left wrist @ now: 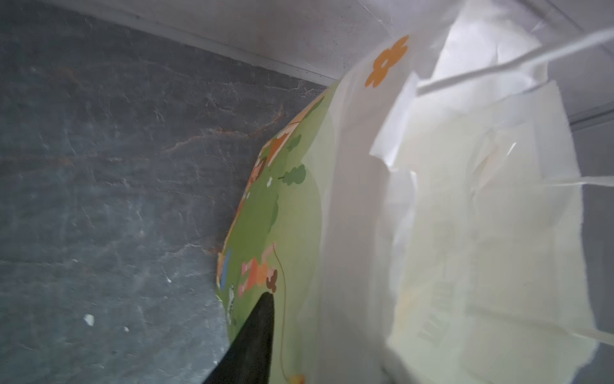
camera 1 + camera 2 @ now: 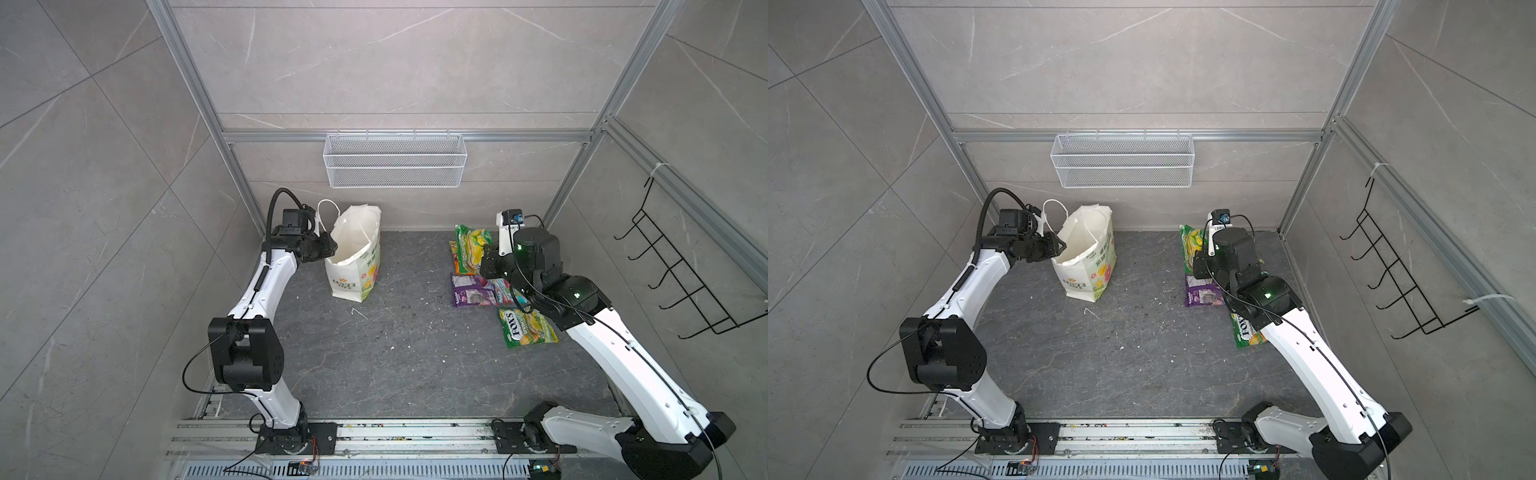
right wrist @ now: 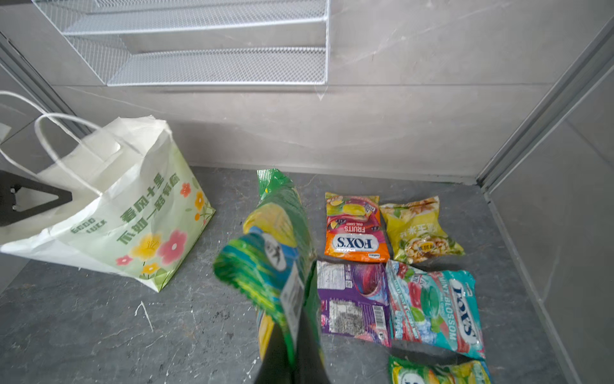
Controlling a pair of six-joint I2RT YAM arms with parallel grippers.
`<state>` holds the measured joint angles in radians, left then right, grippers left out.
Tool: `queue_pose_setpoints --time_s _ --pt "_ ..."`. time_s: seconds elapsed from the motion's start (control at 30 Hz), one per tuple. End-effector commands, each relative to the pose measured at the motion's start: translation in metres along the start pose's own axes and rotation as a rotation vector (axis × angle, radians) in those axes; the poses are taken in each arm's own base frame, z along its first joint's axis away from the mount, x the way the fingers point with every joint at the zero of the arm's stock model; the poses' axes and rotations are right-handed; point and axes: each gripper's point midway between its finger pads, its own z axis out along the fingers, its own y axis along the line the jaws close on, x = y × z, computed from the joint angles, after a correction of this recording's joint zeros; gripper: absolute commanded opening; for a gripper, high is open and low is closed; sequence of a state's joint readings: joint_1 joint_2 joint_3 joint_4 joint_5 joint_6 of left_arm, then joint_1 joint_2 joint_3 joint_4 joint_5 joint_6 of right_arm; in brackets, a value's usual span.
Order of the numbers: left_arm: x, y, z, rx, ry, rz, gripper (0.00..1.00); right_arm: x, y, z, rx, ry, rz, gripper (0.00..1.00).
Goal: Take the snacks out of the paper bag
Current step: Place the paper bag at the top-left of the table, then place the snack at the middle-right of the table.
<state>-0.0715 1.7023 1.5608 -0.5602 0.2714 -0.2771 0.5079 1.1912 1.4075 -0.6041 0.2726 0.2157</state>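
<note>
Snacks (image 3: 357,232): we count five flat on the slab (image 2: 415,365), well apart from the upright paper bag (image 2: 357,257). Right gripper (image 3: 294,345) pinches a sixth, the green packet (image 3: 265,256). Left gripper (image 2: 1059,245) sits at the bag rim, jaws parted.

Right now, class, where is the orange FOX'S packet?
Right wrist view: the orange FOX'S packet lies on the robot's right by the back wall, beside the yellow packet, behind the purple packet.

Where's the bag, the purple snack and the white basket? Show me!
Bag (image 2: 371,270): a top view, flowered side.
Purple snack (image 3: 354,304): right wrist view, its middle.
Basket (image 2: 395,161): a top view, front mesh.
</note>
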Motion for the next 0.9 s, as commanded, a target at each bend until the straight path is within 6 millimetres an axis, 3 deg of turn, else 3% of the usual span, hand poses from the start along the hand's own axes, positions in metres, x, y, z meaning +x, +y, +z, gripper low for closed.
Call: queue_pose_setpoints --time_s 0.0,0.2,0.37,0.6,0.7,0.77,0.87 --pt "-0.012 -0.013 -0.023 0.029 -0.042 0.041 0.48 0.001 0.009 0.006 -0.066 0.009 0.054 0.00" --pt "-0.026 -0.017 -0.052 -0.002 -0.108 0.090 0.57 0.010 0.007 0.018 -0.079 0.056 0.075 0.00" --pt "-0.032 -0.020 -0.074 -0.016 -0.176 0.112 0.71 0.022 0.008 0.025 -0.106 0.097 0.093 0.00" --pt "-0.028 -0.025 -0.092 -0.012 -0.209 0.128 0.73 0.028 0.009 0.030 -0.115 0.113 0.094 0.00" --pt "-0.028 -0.030 -0.114 -0.025 -0.276 0.172 0.72 0.030 0.012 0.032 -0.134 0.127 0.101 0.00" --pt "-0.027 -0.040 -0.133 -0.034 -0.353 0.225 0.71 0.033 0.016 0.034 -0.160 0.144 0.111 0.00" --pt "-0.019 -0.076 -0.159 0.016 -0.460 0.356 0.68 0.036 0.026 0.036 -0.219 0.159 0.130 0.00"
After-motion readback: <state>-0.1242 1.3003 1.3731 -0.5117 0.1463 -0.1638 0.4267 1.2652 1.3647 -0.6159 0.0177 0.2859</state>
